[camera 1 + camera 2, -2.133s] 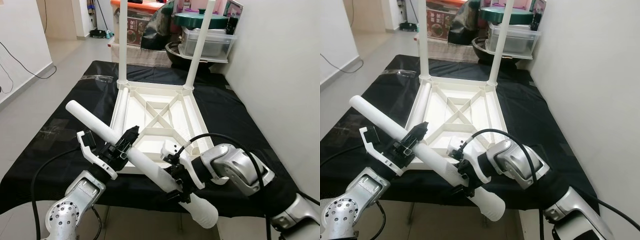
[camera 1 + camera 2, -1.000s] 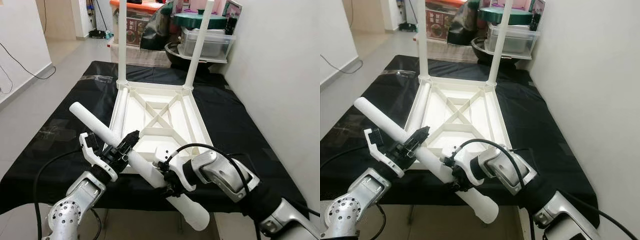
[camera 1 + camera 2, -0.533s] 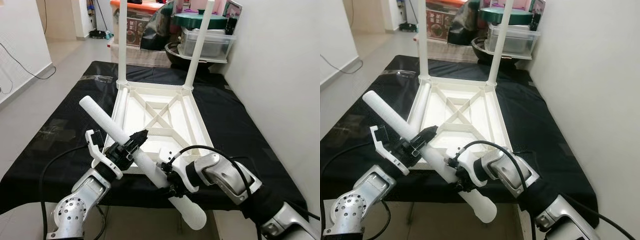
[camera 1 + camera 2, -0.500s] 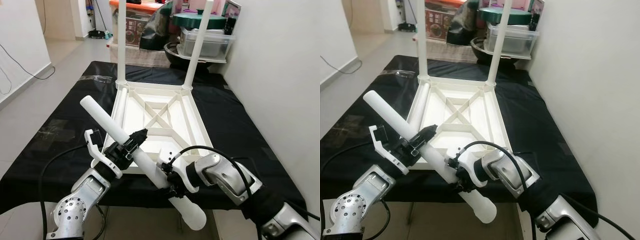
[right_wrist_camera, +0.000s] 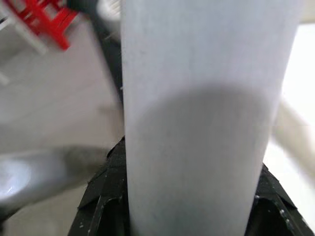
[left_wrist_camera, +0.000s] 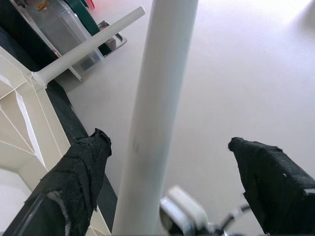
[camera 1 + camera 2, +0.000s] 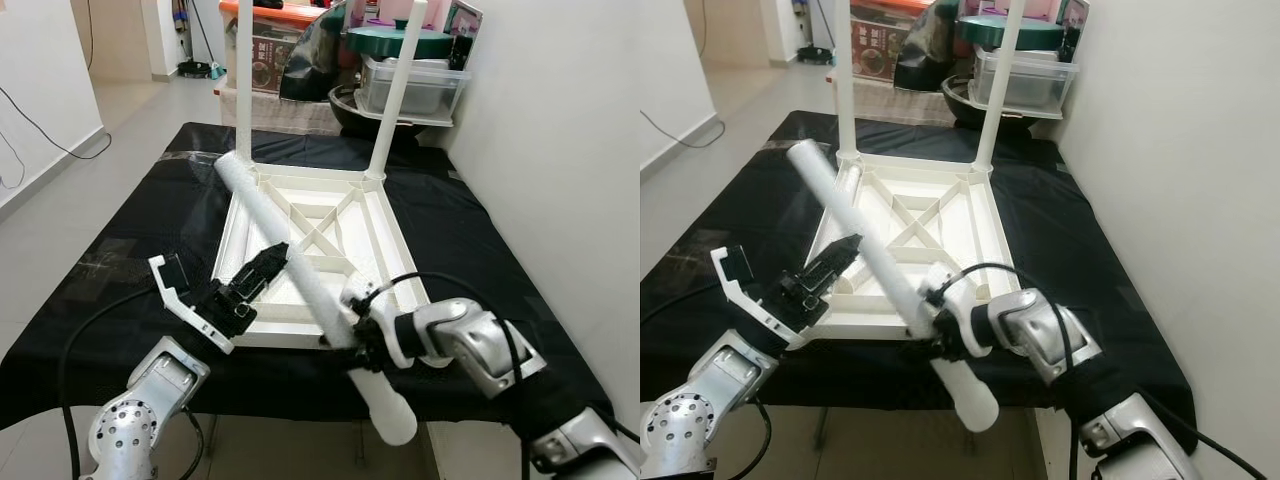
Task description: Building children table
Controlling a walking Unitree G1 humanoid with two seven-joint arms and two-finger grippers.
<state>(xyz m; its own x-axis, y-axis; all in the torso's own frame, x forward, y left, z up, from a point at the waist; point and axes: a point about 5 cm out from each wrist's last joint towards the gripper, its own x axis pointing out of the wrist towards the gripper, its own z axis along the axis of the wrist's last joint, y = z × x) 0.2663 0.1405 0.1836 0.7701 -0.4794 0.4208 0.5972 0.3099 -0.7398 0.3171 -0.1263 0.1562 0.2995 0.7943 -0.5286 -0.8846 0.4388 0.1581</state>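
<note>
One table leg (image 7: 300, 272) clamped in right pincer (image 7: 352, 325), left pincer (image 7: 262, 268) apart, beside it

My right gripper (image 7: 352, 330) is clamped around the white leg (image 7: 300, 275); the two standing legs (image 7: 243, 85) are cut off at twelve o'clock.

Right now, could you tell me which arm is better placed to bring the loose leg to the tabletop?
Right. Its gripper is shut on the leg, while the left gripper is open beside it, its fingers apart from the leg.
</note>
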